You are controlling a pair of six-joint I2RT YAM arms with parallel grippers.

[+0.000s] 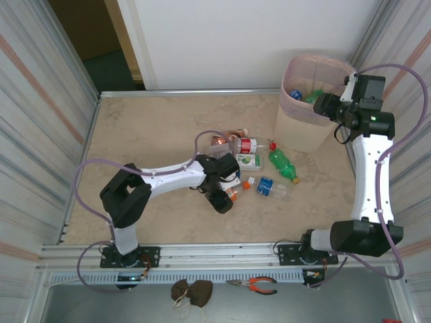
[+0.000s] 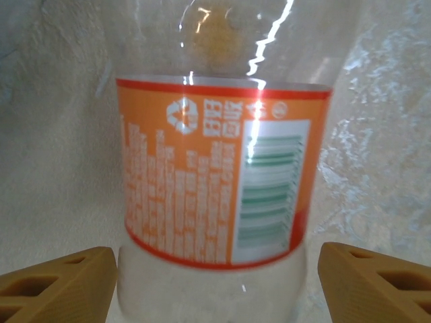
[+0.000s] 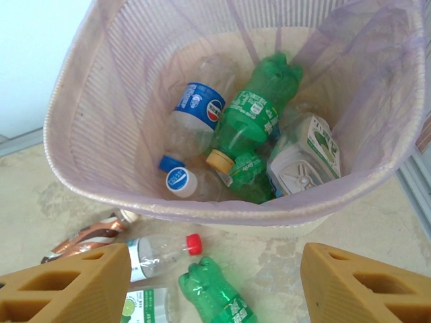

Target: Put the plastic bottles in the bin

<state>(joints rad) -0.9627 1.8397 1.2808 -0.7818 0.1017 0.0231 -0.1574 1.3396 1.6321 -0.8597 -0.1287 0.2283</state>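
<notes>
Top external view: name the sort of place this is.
Likely a robot lab cell: a left arm and right arm bolted to a metal rail, panel walls fencing the table, pliers on the ledge.

Clear glossy plastic bottle (image 2: 215,168); bin (image 3: 114,87) ribbed plastic w/ thin sheer film liner (image 3: 377,81); table (image 1: 148,128) matt, mottled.

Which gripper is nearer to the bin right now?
Right. The right gripper hovers open just above the rim of the bin; the left gripper is well away to its left, open astride an orange-labelled bottle.
</notes>
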